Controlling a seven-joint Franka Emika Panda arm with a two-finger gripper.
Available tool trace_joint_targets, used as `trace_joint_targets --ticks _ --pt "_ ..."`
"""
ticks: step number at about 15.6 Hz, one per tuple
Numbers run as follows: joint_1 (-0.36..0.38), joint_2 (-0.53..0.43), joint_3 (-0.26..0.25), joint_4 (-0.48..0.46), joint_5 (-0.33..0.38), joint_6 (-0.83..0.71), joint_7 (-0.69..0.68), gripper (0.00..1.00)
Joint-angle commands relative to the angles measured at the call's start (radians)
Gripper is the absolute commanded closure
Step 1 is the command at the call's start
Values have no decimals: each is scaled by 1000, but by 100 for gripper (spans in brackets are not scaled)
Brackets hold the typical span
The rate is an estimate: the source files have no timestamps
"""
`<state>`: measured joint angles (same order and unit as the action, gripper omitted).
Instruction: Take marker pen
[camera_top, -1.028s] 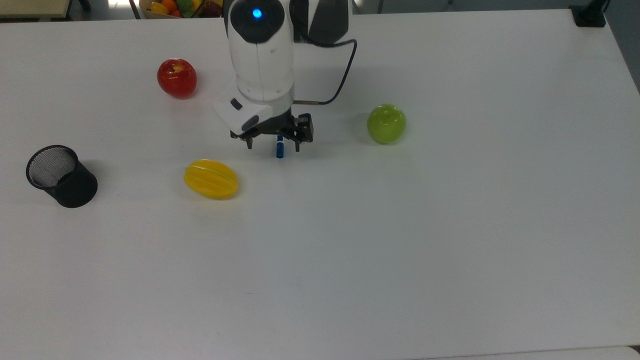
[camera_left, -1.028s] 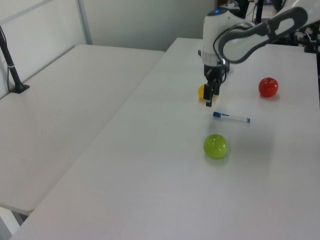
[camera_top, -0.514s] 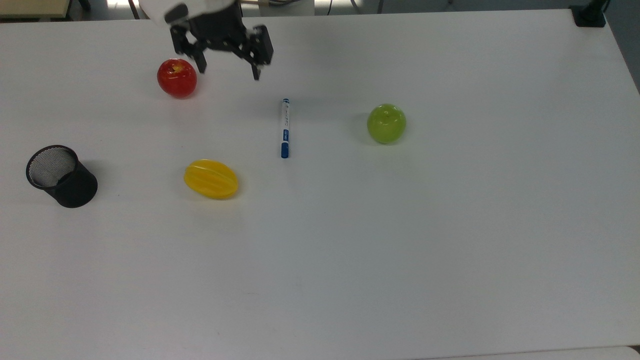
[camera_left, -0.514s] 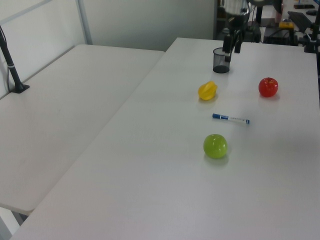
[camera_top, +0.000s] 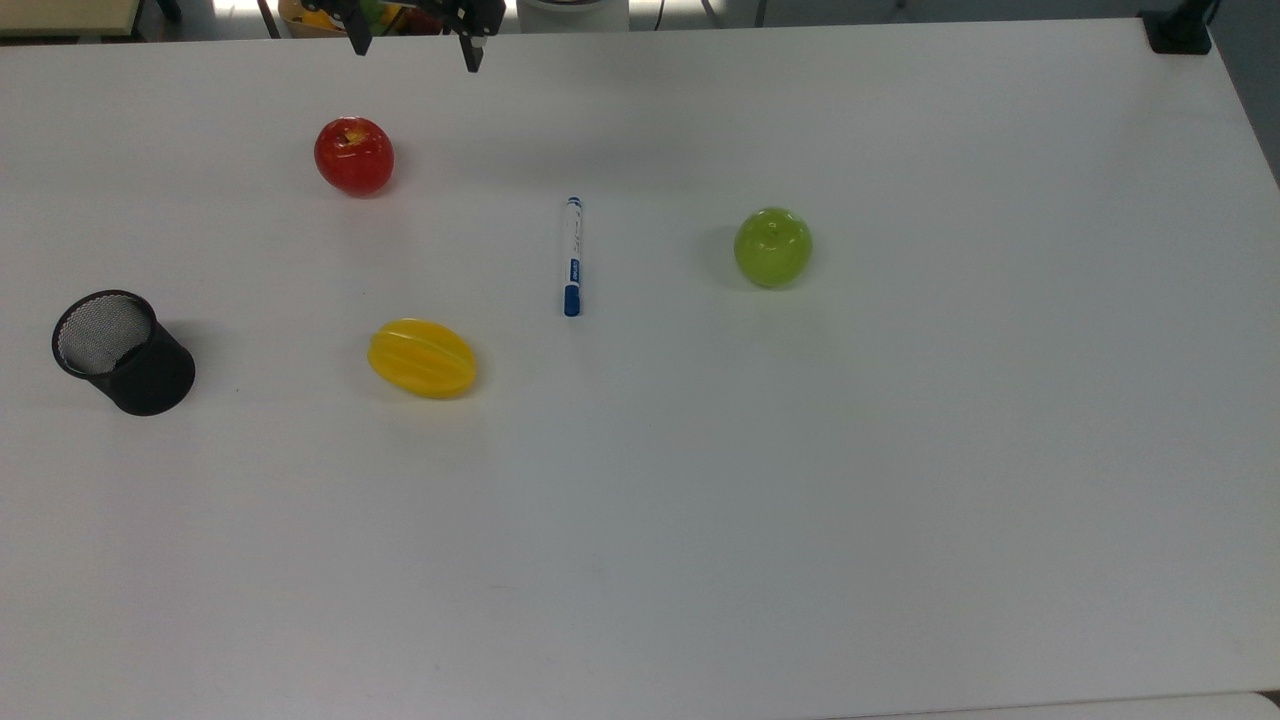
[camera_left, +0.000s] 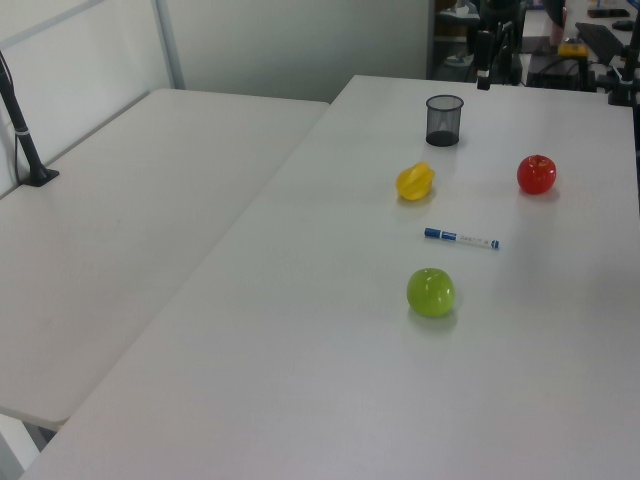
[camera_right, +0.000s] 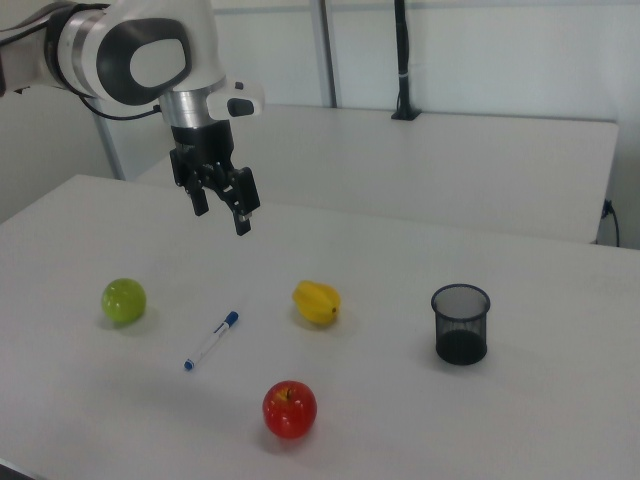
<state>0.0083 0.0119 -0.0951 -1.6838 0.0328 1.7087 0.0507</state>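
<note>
White tabletop (camera_top: 900, 500) spreads bare across the near part of the top view. Farther in sits a yellow starfruit (camera_top: 422, 358), with a black mesh pen cup (camera_top: 122, 352) upright near the top view's left edge, nothing visible inside it. Beyond lies the marker pen (camera_top: 571, 256), flat on the table between the starfruit and a green apple (camera_top: 773, 247), touching neither. A red apple (camera_top: 354, 156) sits farther back. Farthest, the gripper (camera_top: 412, 40) hangs above the table edge, jaws apart, holding nothing.
</note>
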Motion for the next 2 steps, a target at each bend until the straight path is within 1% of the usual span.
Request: trace_joint_targets --ticks 1,2 --pt "-10 -1 17 7 -11 -29 20 0" --pt "-7 -1 17 7 -11 -29 21 0"
